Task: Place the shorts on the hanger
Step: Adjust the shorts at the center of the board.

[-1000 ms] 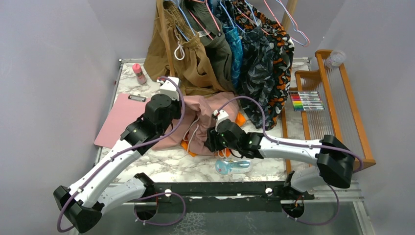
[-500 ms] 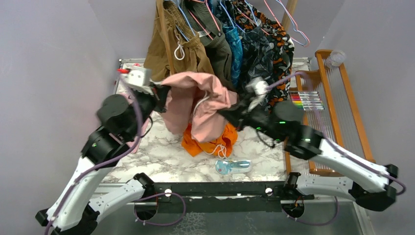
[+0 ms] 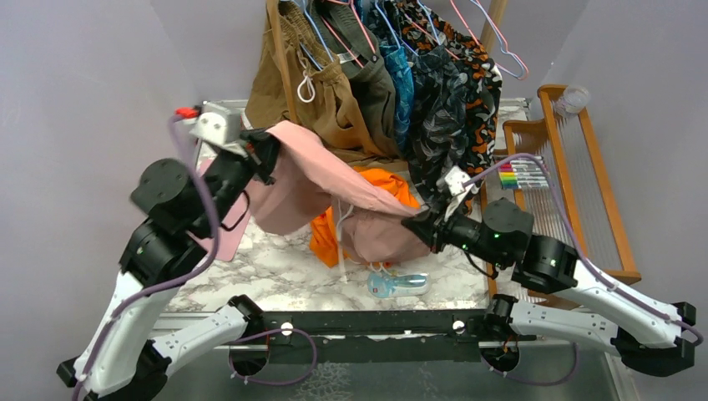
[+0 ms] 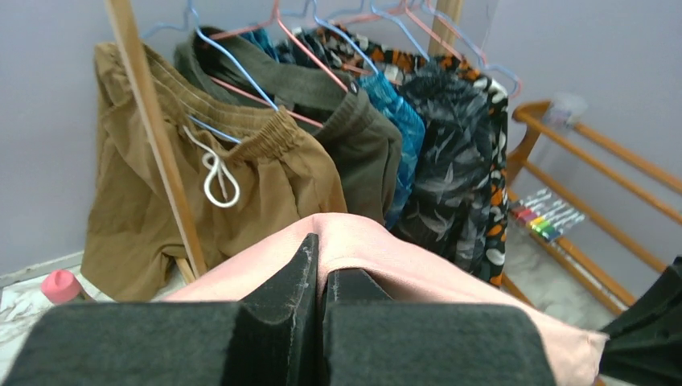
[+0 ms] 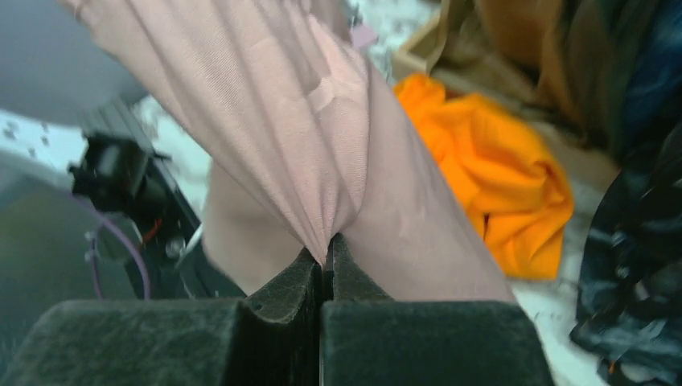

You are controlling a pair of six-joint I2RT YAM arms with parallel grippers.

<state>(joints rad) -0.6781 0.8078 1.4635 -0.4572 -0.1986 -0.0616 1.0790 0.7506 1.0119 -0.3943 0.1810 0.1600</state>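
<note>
1. My left pincer (image 3: 264, 155) is clamped on one edge of the pink shorts (image 3: 311, 180), up at 10 o'clock.
2. My right pincer (image 3: 420, 225) is clamped on the other edge at 4 o'clock.
3. The shorts hang stretched between both pincers above the surface (image 3: 284, 271), over the orange shorts (image 3: 386, 185).

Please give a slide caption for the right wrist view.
Right gripper shut on dusty pink fabric shorts; bright orange shorts lie beyond.
</note>
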